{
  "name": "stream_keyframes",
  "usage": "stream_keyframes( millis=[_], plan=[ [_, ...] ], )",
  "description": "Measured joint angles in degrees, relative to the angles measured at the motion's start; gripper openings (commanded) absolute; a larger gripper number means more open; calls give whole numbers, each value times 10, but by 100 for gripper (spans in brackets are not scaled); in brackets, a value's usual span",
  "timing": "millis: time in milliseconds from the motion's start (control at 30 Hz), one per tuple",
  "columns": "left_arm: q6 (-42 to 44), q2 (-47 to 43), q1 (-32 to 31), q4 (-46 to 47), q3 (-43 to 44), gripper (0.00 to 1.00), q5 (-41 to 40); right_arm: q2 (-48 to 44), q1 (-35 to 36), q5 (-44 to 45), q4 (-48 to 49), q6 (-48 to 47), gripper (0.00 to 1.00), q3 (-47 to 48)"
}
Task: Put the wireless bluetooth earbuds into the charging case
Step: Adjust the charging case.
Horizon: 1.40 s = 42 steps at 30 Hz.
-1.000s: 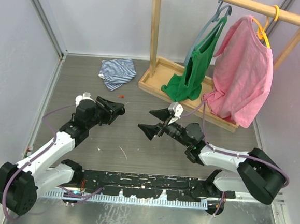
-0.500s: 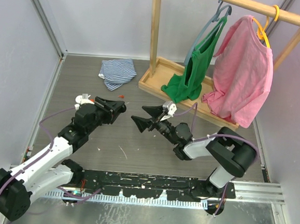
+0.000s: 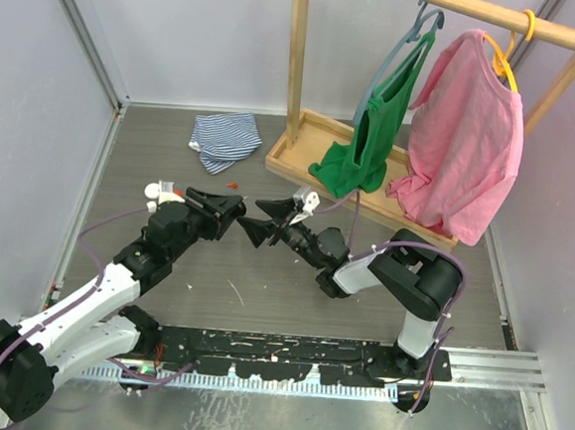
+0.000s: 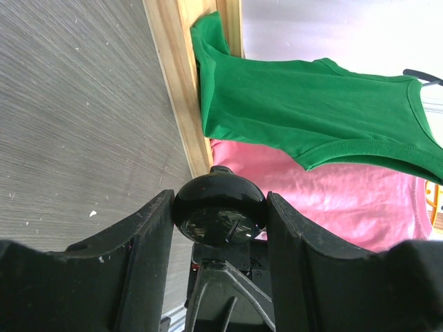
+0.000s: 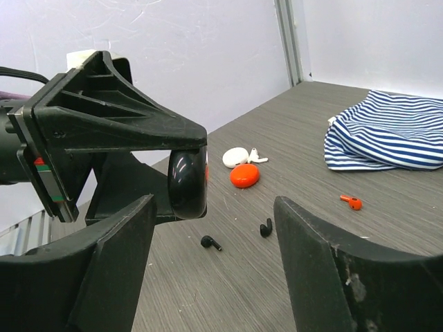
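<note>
Three round cases: a black case [image 5: 188, 181] pinched in the left claw [image 4: 220, 200], plus a white case [image 5: 235, 157] and an orange case [image 5: 244, 175] close together on the bench [image 5: 291, 138]. Four earbuds lie loose: two black earbuds [image 5: 211, 242] [image 5: 266, 227], one orange earbud [image 5: 351, 201] nearer the striped cloth [image 5: 387, 138] by the far edge, and one white earbud [image 5: 257, 158] just beside the white case. The right claw [image 3: 258, 220] is spread, holding nothing. A clothes rack [image 3: 302, 151] stands far right.
</note>
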Motion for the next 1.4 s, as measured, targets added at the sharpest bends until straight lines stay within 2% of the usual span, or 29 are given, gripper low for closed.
stream_keyframes(
  millis=[200,400,700,800,1033,1200,1267,1400],
  plan=[
    [-5,0,-10,9,0,48,-8,9,1,-3,0,4,69,6],
    [-12,1,-14,19,0,49,-9,19,2,-14,0,12,60,18],
    [-13,1,-22,25,0,51,-14,23,2,-30,1,16,38,24],
    [-13,2,-23,25,0,53,-16,23,2,-38,2,18,33,24],
    [-11,2,-27,29,-2,64,-17,23,2,-50,2,15,11,24],
    [7,10,-29,38,-2,81,-17,20,0,-65,2,15,8,24],
    [21,17,-29,38,-2,85,-17,14,-3,-76,0,15,5,24],
    [65,20,-29,33,6,89,-13,-7,-17,-101,-9,18,5,17]
  ],
)
